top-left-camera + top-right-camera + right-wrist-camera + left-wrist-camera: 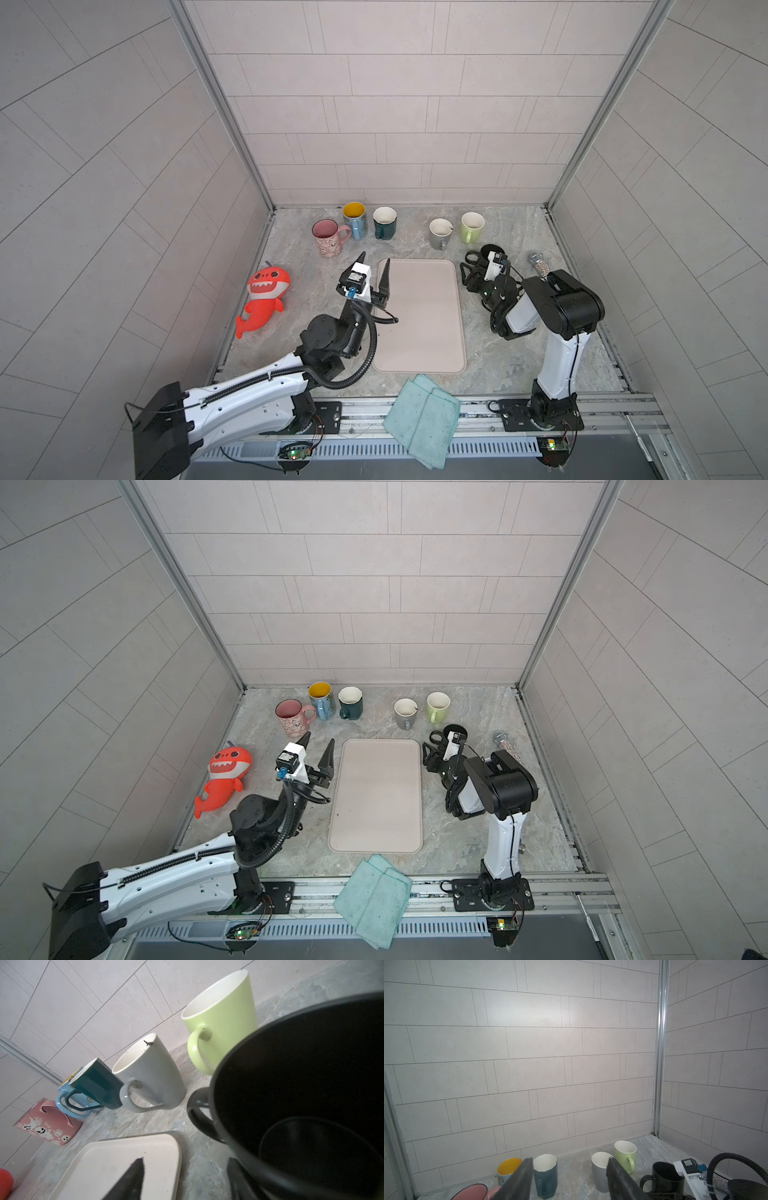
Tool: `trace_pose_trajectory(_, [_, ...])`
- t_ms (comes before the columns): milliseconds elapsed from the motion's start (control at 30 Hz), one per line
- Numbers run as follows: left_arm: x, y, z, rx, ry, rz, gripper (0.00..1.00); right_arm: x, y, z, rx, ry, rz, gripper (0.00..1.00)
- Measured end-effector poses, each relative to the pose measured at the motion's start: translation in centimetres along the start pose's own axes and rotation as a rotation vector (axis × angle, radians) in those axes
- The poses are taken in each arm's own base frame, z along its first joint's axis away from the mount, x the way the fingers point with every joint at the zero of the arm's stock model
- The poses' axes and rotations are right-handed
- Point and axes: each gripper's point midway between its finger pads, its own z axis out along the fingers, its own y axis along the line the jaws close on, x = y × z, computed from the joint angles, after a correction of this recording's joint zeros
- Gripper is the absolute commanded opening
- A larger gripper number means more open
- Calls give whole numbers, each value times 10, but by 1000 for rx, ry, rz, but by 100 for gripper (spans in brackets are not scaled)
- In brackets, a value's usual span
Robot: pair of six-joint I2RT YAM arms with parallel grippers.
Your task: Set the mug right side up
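Black mug (311,1084) stands mouth-up on the counter (490,353) just beside the tray (419,332); my right gripper (185,1159) gapes wide beside it, gripping nothing; flip looks done to me; next, back off without clipping its wall; left gripper (376,259) agape, empty

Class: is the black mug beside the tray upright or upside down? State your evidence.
Upright. The black mug stands on its base, rim up; the right wrist view looks into its open interior.
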Motion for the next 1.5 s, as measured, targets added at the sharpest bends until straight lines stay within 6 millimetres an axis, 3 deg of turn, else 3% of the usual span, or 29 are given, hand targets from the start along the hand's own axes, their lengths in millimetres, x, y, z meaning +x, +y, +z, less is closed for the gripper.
trace_pose_trajectory(233, [-6, 7, -7, -8, -18, -14, 63, -5, 16, -24, -3, -10, -25, 99])
trace_pose_trajectory(400, [-7, 14, -11, -22, -17, -13, 67, -12, 49, -47, -34, -12, -52, 99])
trace_pose_trajectory(567, [-6, 34, -14, -106, 71, 31, 79, -12, 103, -97, -64, 41, -111, 99])
trace_pose_trajectory(667, [-12, 53, -9, -198, 137, 67, 87, -44, 127, -139, -89, -1, -115, 99])
trace_pose_trajectory(733, [-8, 67, -6, -267, 186, 93, 88, -77, 125, -167, -60, -65, -114, 99])
trace_pose_trajectory(833, [14, 100, 2, -395, 293, 117, 88, -118, 117, -201, 21, -132, -154, 99])
trace_pose_trajectory(900, [33, 125, 7, -480, 362, 117, 89, -138, 113, -214, 81, -140, -202, 99])
trace_pose_trajectory(967, [64, 150, 9, -557, 453, 126, 89, -148, 108, -217, 157, -117, -268, 99])
trace_pose_trajectory(1067, [113, 181, 10, -644, 590, 145, 88, -152, 89, -205, 302, -55, -368, 99])
trace_pose_trajectory(1200, [177, 213, 6, -723, 743, 154, 88, -156, 31, -182, 537, 38, -406, 99])
trace_pose_trajectory(1267, [203, 228, -4, -755, 789, 143, 88, -160, -15, -177, 662, 73, -361, 99])
trace_pose_trajectory(1367, [225, 244, -26, -788, 810, 102, 90, -164, -59, -177, 763, 95, -305, 99])
trace_pose_trajectory(1500, [234, 259, -41, -822, 784, 43, 90, -167, -84, -163, 791, 114, -292, 99])
